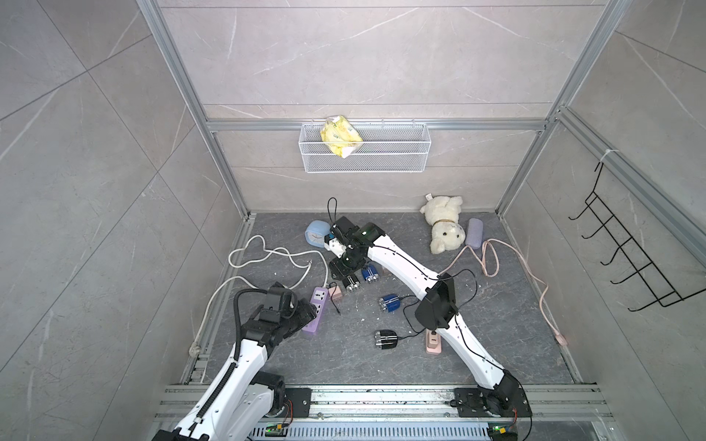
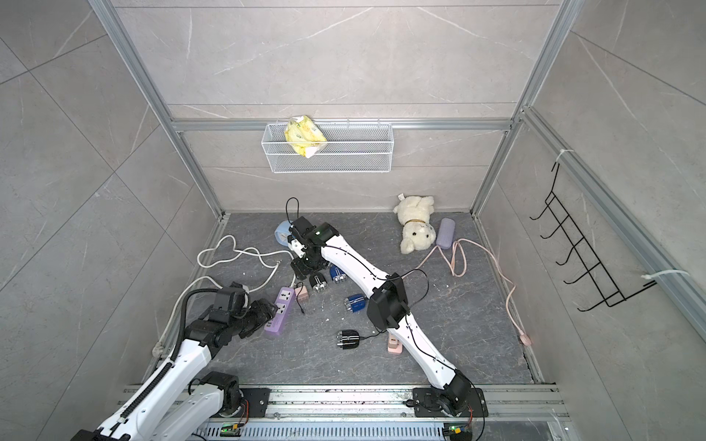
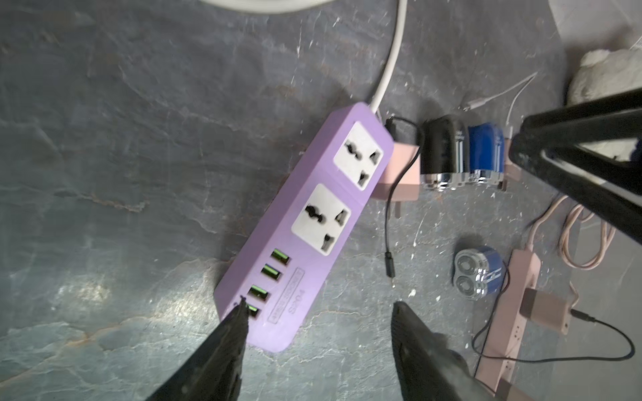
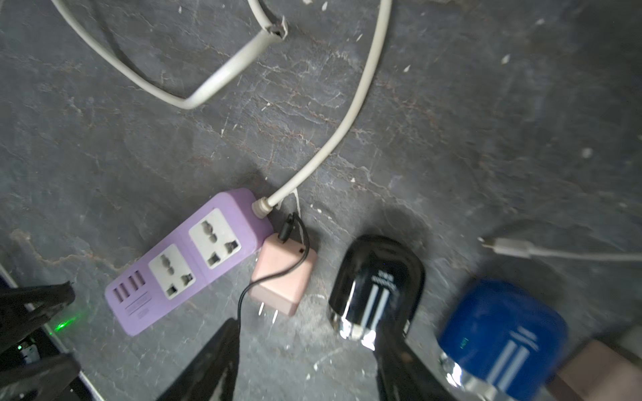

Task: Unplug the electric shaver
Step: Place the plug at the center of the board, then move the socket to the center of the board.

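Purple plastic power strip (image 3: pixel 305 177) lies flat on the dark grey stone floor (image 1: pixel 344 362), with a white cord (image 4: pixel 347 121) leaving the end away from its USB ports. My left gripper (image 3: pixel 319 307) hovers over the USB end, jaws spread wide and holding nothing; one fingertip (image 3: pixel 239 312) overlaps the strip's corner. Right against the strip's side lies a pink square charger (image 4: pixel 281 274), out of any socket with its two prongs bare. Its thin black cable (image 3: pixel 388 222) ends loose on the floor. Just beside the charger lies a glossy black electric shaver (image 4: pixel 377 277), and next to that a blue electric shaver (image 4: pixel 500 333). My right gripper (image 4: pixel 307 335) hangs above the floor near the charger and black shaver, jaws well apart and empty. In both top views a second black shaver (image 1: pixel 386 339) sits nearer the base rail, its cable leading toward a pink power strip (image 1: pixel 433 341) partly under my right arm.
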Robot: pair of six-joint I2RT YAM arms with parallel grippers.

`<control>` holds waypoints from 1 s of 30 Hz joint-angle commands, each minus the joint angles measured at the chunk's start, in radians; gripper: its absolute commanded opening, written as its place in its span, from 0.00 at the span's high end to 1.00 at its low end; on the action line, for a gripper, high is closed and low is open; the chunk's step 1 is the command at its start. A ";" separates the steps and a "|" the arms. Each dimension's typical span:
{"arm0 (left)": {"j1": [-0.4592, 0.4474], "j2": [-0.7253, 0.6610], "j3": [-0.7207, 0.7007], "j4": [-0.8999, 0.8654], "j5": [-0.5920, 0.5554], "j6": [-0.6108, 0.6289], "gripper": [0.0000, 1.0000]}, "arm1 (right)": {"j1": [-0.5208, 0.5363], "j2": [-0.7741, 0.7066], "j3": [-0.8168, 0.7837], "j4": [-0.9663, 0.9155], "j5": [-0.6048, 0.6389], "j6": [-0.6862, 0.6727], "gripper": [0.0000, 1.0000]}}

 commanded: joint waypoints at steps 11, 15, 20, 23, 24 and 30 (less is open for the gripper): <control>-0.099 0.377 0.184 -0.033 -0.073 0.235 0.27 | -0.031 -0.587 -0.816 0.378 0.093 0.067 0.30; -0.107 0.415 0.201 -0.042 -0.106 0.259 0.27 | -0.059 -0.742 -1.028 0.450 0.107 0.091 0.28; -0.109 0.434 0.217 -0.040 -0.111 0.302 0.26 | -0.075 -0.829 -1.163 0.472 0.114 0.100 0.27; -0.109 0.464 0.220 -0.007 -0.072 0.327 0.26 | -0.075 -0.844 -1.207 0.482 0.106 0.110 0.27; -0.109 0.479 0.224 -0.006 -0.075 0.333 0.26 | -0.074 -0.846 -1.219 0.487 0.102 0.114 0.27; -0.111 0.525 0.254 -0.060 -0.154 0.354 0.25 | -0.075 -0.867 -1.250 0.503 0.094 0.126 0.27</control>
